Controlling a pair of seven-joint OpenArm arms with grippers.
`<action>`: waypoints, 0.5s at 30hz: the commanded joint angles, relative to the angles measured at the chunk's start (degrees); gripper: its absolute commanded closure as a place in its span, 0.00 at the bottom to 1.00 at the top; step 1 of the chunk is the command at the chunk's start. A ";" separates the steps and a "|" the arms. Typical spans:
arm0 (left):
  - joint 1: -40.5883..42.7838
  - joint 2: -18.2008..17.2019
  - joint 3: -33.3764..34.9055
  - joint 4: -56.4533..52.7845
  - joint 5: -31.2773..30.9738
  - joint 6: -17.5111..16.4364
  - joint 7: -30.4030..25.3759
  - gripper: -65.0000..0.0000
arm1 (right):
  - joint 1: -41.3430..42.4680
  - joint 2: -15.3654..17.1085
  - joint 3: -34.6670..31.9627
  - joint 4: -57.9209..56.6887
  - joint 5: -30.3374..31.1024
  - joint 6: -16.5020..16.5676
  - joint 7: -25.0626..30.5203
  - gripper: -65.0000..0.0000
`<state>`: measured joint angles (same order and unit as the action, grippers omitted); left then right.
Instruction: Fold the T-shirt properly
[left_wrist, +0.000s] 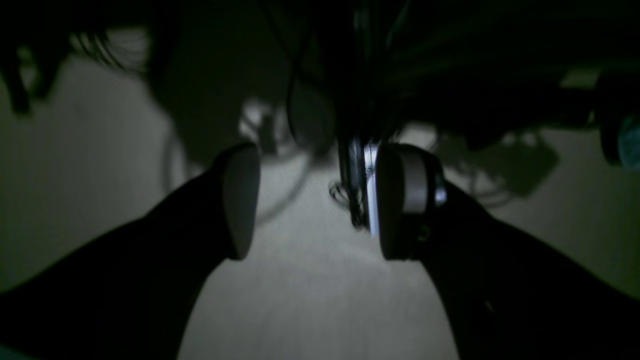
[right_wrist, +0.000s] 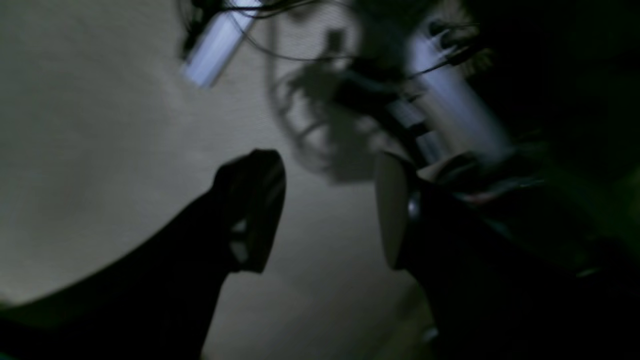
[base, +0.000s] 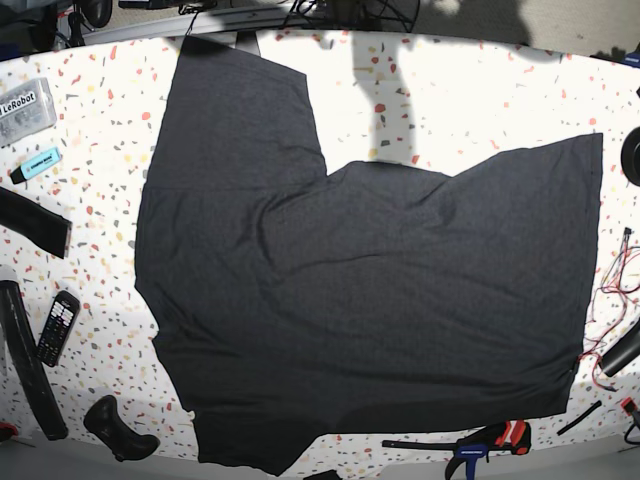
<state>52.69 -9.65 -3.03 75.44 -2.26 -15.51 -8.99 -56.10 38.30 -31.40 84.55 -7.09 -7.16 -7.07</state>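
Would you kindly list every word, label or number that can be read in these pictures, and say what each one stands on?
"LeRobot": on the clear plastic bag at the table's far left edge.
Turquoise highlighter pen: label too small to read.
Black calculator: key markings too small to read.
Dark charcoal T-shirt: no print showing.
Both wrist views: dark and blurred, no text.

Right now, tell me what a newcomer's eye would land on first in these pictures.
The dark T-shirt dominates: spread flat, plain side up, it covers most of the speckled table, one sleeve reaching toward the far left corner. Small clutter lines the left edge, a blue highlighter and a calculator among it. Both wrist views are dim, showing open, empty jaws.
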 joint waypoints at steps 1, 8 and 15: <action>3.06 -0.02 -0.04 3.04 0.07 -0.57 -0.87 0.45 | -2.01 0.79 -0.07 2.34 -1.53 -1.60 0.44 0.50; 10.16 0.07 -0.04 21.70 0.28 -0.55 3.74 0.45 | -5.79 0.37 -0.07 15.91 -12.81 -10.62 -0.37 0.50; 9.99 0.04 -0.04 33.38 0.31 -0.57 14.95 0.45 | -5.77 0.28 -0.07 28.33 -19.58 -13.46 -4.42 0.50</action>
<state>61.63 -9.39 -2.96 107.94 -1.58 -16.21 6.74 -60.97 38.26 -31.22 111.94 -25.85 -19.94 -12.45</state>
